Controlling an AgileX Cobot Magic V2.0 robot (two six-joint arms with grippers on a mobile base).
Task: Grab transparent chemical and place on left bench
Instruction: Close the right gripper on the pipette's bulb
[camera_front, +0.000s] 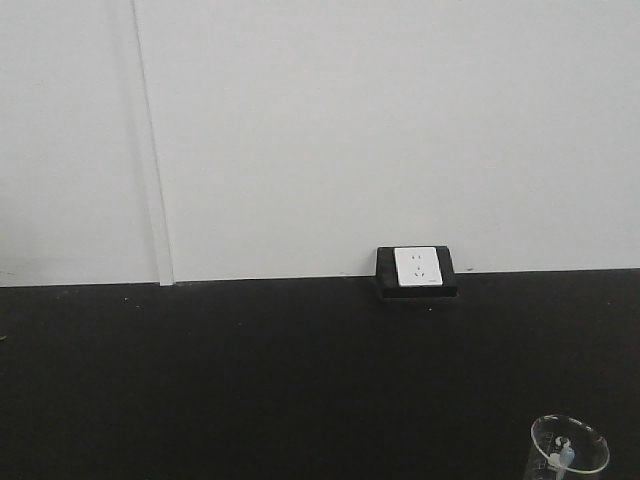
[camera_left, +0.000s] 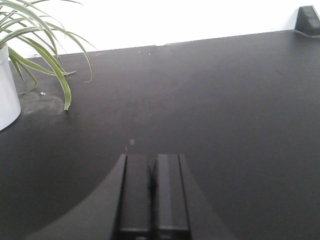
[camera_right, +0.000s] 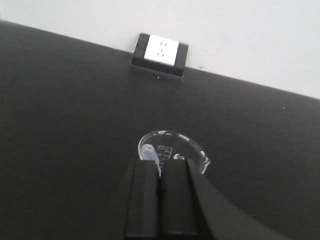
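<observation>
The transparent chemical (camera_right: 186, 149) is a small clear glass beaker with a pour spout and white scale marks. A pale dropper bulb (camera_right: 148, 151) rests inside it. It stands right at the tips of my right gripper (camera_right: 160, 163), whose jaws are not gripping it. In the front view the beaker (camera_front: 570, 450) shows at the bottom right corner, above a black countertop (camera_front: 250, 380). My left gripper (camera_left: 152, 157) is shut with nothing in it, low over the black top. The left bench is out of view.
A black-framed white wall socket (camera_front: 418, 267) sits where the countertop meets the white wall, also in the right wrist view (camera_right: 161, 49). A green plant (camera_left: 40, 45) in a white pot (camera_left: 6, 95) stands at the left of the left wrist view.
</observation>
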